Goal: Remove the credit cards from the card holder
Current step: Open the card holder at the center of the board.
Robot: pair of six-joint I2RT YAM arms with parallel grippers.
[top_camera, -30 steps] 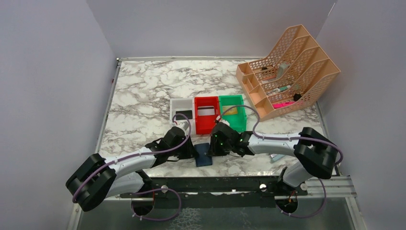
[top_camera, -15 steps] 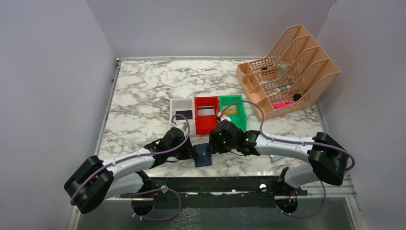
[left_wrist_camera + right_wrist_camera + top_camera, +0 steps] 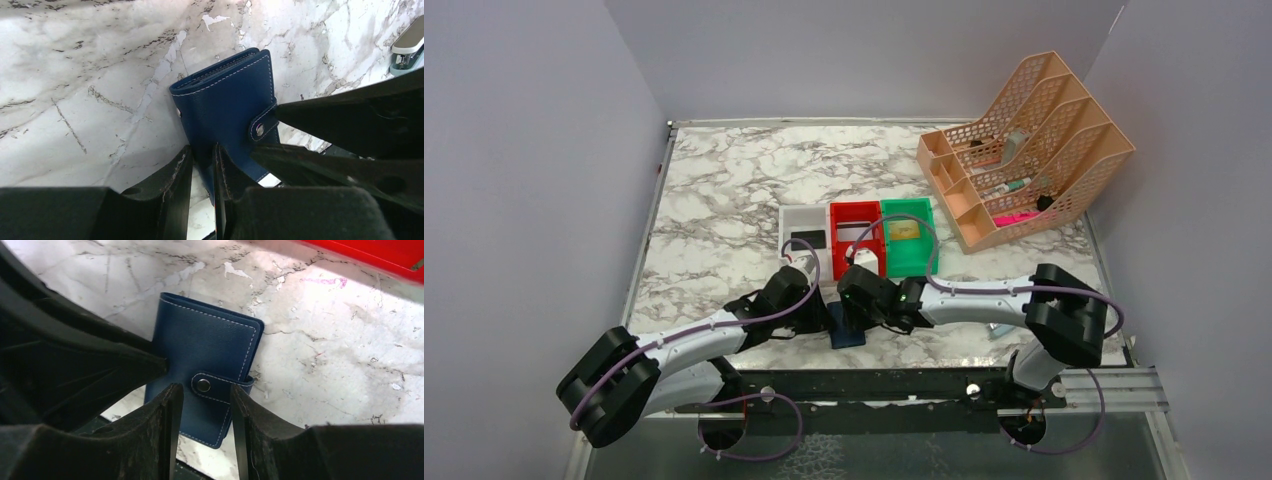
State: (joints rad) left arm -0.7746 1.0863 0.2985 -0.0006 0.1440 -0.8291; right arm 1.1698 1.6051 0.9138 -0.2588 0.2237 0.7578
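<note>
The navy card holder [image 3: 848, 327] lies closed on the marble near the table's front edge, its snap tab [image 3: 210, 386] fastened. My left gripper [image 3: 202, 152] is shut on the card holder [image 3: 227, 105], pinching its near left edge. My right gripper [image 3: 206, 390] is open and hangs low over the card holder [image 3: 205, 347], one finger on each side of the snap tab. From above, the left gripper [image 3: 817, 314] and right gripper [image 3: 862, 303] meet at the holder. A black credit card [image 3: 807, 240] lies in the white bin and a gold one [image 3: 905, 231] in the green bin.
White [image 3: 796, 218], red [image 3: 854, 210] and green [image 3: 921, 245] bins stand in a row just behind the grippers. A peach mesh organiser [image 3: 1024, 150] fills the back right. A small silver-blue stapler-like object [image 3: 407, 45] lies right of the holder. The table's dark front rail is just below the holder.
My right arm has shifted slightly left, with its gripper low over the card holder's snap tab. The left gripper and the holder have stayed in place.
</note>
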